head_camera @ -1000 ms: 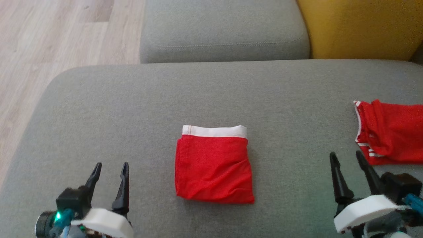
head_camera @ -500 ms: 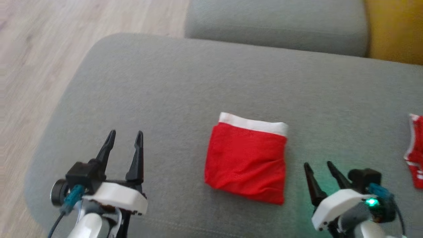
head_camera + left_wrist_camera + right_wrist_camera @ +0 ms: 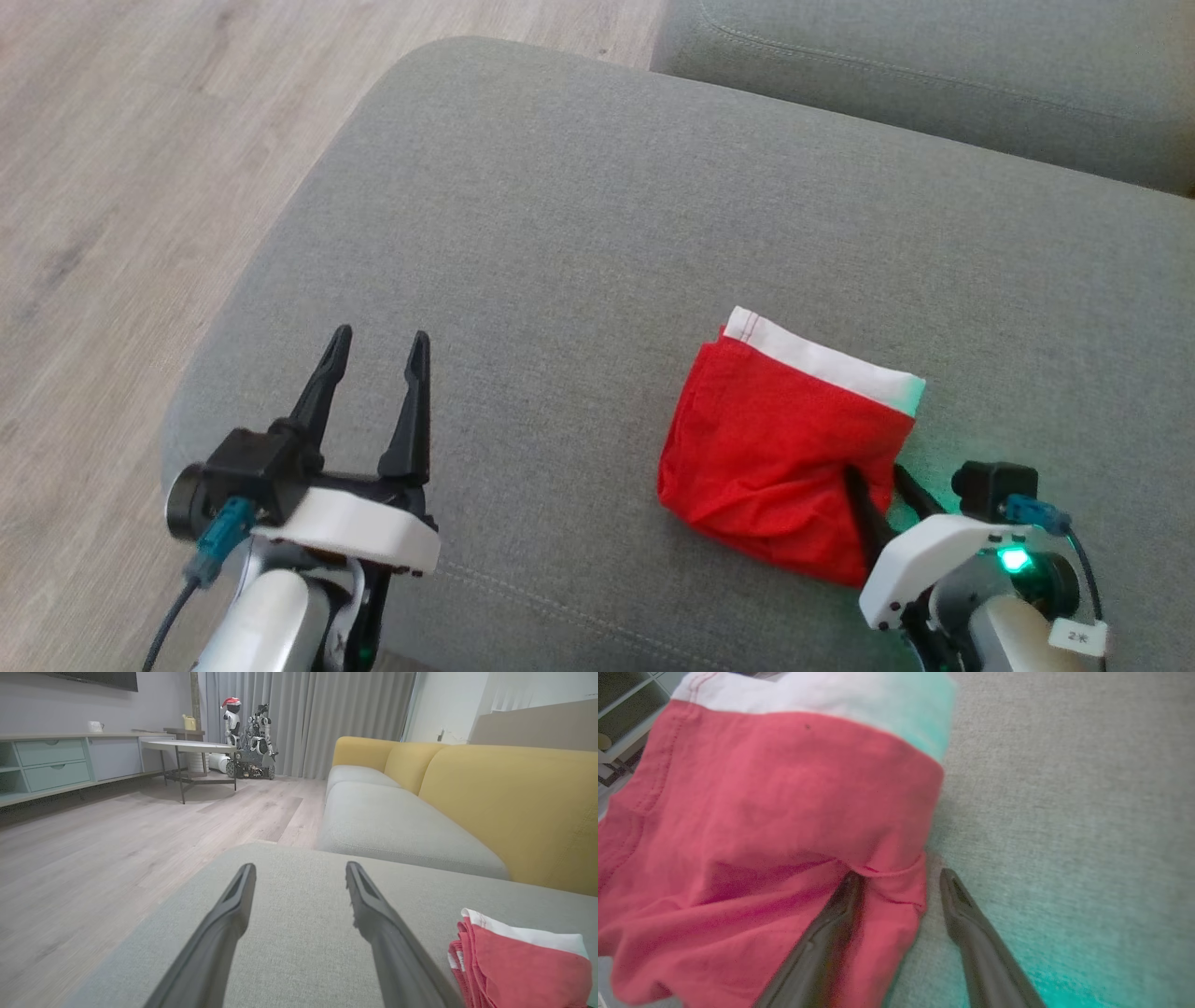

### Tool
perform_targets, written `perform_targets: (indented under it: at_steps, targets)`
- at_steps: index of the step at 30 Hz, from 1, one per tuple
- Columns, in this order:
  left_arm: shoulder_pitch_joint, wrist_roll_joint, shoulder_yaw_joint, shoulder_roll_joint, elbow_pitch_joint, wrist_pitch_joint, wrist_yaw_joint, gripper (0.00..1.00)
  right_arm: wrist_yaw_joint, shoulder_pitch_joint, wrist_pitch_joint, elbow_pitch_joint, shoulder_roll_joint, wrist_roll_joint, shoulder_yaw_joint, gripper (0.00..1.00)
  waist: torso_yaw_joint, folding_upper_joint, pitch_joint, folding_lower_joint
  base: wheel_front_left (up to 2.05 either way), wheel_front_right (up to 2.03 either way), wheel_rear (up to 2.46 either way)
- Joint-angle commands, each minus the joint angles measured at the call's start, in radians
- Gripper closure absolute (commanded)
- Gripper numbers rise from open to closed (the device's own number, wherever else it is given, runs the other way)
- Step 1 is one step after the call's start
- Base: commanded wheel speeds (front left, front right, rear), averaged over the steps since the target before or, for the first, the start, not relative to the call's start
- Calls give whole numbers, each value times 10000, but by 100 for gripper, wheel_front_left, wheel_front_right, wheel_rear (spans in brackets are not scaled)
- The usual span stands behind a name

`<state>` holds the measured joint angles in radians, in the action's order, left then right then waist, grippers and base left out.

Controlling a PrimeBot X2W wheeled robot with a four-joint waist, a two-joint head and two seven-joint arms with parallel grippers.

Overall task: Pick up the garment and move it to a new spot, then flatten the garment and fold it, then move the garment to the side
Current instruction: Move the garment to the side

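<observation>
1. At the lower right of the head view, your right gripper (image 3: 874, 471) sits at the near right corner of the folded red garment (image 3: 775, 457). Its two fingers stand apart and have not pinched anything.
2. In the right wrist view, that gripper (image 3: 901, 873) straddles the garment's (image 3: 761, 812) right edge. One finger lies over the red cloth with its tip at a crease. The other rests on the bare grey cushion (image 3: 1064, 812) just beside the edge.
3. At the lower left of the head view, your left gripper (image 3: 380, 334) is spread wide and holds nothing. It sits above the cushion (image 3: 560, 233), well apart from the garment.
4. The garment lies right of centre in the head view, its white waistband on the far side.
5. In the left wrist view, the left gripper (image 3: 300, 865) points across the cushion (image 3: 299, 952), and the garment (image 3: 518, 966) shows at the lower right.
6. Further off, you see a second grey seat (image 3: 387, 826), a yellow backrest (image 3: 504, 802) and wooden floor (image 3: 117, 835).
</observation>
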<state>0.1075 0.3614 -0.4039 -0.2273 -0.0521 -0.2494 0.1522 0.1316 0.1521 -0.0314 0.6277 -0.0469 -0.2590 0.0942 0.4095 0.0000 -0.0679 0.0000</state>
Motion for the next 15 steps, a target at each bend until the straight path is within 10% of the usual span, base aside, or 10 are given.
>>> perform_targets:
  at_steps: [1,15]
  targets:
    - [520,-146,484,-19,457,-120,-89,0,-9,312,125,-26,-41,-61,317,100,27,0,10,0,0,0,0]
    - [146,-899,1313,472,707,-123,-654,0,-9,731,447,63,-486,-184,1299,100,-773,0,58,0,0,0,0]
